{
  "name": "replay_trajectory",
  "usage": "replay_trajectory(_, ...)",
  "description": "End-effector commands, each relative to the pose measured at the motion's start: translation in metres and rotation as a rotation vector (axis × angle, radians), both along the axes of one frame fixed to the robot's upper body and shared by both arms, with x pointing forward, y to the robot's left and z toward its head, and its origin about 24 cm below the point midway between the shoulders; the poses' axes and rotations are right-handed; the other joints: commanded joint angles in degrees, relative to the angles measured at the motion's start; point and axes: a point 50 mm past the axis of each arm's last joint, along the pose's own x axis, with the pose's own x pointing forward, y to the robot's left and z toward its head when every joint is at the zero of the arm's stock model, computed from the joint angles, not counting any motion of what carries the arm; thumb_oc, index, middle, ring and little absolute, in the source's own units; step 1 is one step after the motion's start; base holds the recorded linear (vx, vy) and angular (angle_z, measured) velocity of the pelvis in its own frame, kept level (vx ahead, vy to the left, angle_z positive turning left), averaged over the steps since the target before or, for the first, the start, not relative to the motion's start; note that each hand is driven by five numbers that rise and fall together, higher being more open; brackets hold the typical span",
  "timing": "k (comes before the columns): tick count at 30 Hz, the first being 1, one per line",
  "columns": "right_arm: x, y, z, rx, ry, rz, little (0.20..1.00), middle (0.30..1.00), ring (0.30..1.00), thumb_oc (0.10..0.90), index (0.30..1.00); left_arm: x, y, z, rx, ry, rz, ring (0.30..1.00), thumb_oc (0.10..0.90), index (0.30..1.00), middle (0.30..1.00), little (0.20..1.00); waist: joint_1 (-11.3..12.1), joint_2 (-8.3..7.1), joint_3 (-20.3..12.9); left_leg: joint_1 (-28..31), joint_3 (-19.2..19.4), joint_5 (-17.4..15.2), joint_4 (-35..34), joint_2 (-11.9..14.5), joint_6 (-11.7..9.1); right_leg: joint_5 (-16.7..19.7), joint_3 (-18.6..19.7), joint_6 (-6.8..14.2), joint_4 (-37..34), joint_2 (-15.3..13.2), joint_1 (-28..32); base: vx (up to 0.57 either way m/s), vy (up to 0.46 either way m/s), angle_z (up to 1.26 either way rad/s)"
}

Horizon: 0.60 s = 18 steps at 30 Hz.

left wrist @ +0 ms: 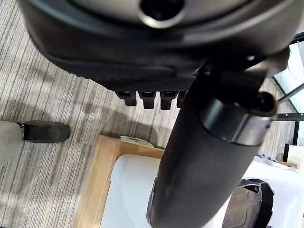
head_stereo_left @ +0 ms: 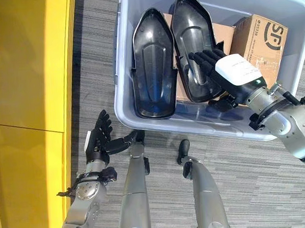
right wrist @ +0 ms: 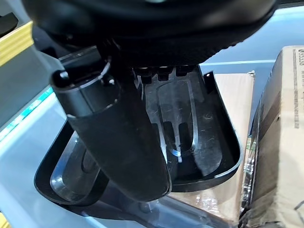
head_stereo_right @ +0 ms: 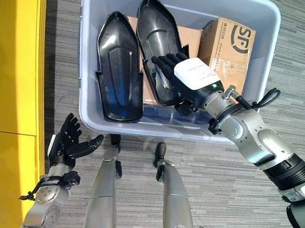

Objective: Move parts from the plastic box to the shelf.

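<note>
Inside, the grey plastic box [head_stereo_left: 120,69] on the carpet floor [head_stereo_left: 258,180] holds two black moulded parts [head_stereo_left: 152,63] leaning side by side, flat cardboard [head_stereo_right: 187,38] behind them and a cardboard carton [head_stereo_left: 258,39] at its right end. Right robot hand [head_stereo_left: 219,69] reaches in, fingers straight, hovering just above the right-hand part [head_stereo_right: 159,39]. Left robot hand [head_stereo_right: 67,141] hangs outside the box, fingers spread, holding nothing.
</note>
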Motion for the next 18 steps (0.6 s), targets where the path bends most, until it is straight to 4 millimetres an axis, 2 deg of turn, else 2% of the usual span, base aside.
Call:
replay_trajectory(1, -0.004, -0.005, 0.043, 0.009, -0.201, -0.004, 1.0, 1.0, 1.0, 0.9, 1.0, -0.008, -0.004, 0.021, 0.017, -0.128, 0.002, 1.0, 0.9, 1.0, 1.0, 1.0, 0.9, 1.17, -0.7, -1.1, -1.8, -7.3, 7.8, 4.9, -3.1, 3.4, 2.0, 3.7, -5.9, -3.5, 7.3, 0.0, 0.0, 0.0)
replay_trajectory(18, 0.007, -0.007, 0.014, 0.057, -0.092, -0.038, 1.0, 1.0, 1.0, 0.9, 1.0, -0.008, -0.003, 0.021, 0.026, -0.13, 0.015, 1.0, 0.9, 1.0, 1.0, 1.0, 1.1, 1.37, -0.7, -3.2, -2.3, -7.7, 9.2, 4.6, -2.8, 2.5, 1.5, 3.4, -3.3, -3.5, 4.9, 0.0, 0.0, 0.0)
